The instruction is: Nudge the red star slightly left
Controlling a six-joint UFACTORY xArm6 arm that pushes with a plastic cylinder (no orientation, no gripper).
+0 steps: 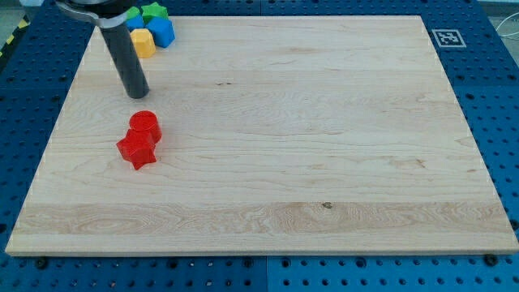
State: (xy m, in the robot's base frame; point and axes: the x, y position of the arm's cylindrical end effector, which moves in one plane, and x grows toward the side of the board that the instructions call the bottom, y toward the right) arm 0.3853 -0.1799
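The red star (137, 151) lies on the wooden board at the view's left, a little below mid-height. A red cylinder (145, 126) touches it at its upper right. My tip (136, 93) rests on the board above the red cylinder, apart from it by a small gap and farther from the star. The dark rod rises from the tip toward the view's top left corner.
A cluster of blocks sits at the view's top left: a yellow block (143, 42), a blue block (163, 32), a green star (153, 11), and another blue block partly hidden behind the rod. A fiducial tag (448, 37) lies on the blue surface just right of the board's top right corner.
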